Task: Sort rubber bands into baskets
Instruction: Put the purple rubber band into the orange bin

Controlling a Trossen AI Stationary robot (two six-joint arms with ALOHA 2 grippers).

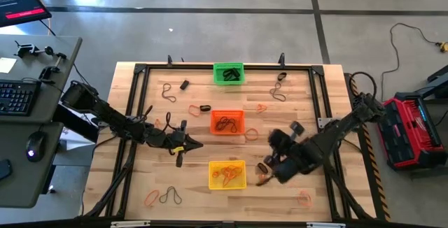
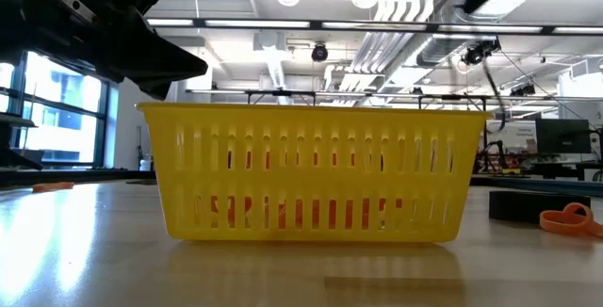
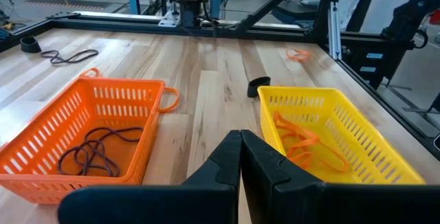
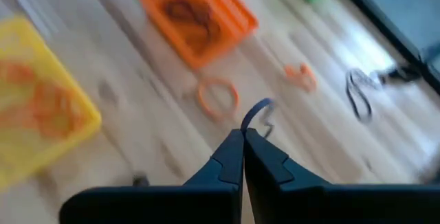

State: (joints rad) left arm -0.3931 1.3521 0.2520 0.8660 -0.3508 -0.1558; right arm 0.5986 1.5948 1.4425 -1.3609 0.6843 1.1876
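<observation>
L hand (image 1: 198, 144) is clenched, empty, over the worktop (image 1: 133, 186) left of the orange basket (image 1: 228, 122) and yellow basket (image 1: 227, 174). Green basket (image 1: 229, 73) sits at the far edge. R hand (image 1: 264, 168), right of yellow, is pinched on a thin dark band (image 4: 256, 114). Other bands (image 1: 162, 197) lie scattered.
</observation>
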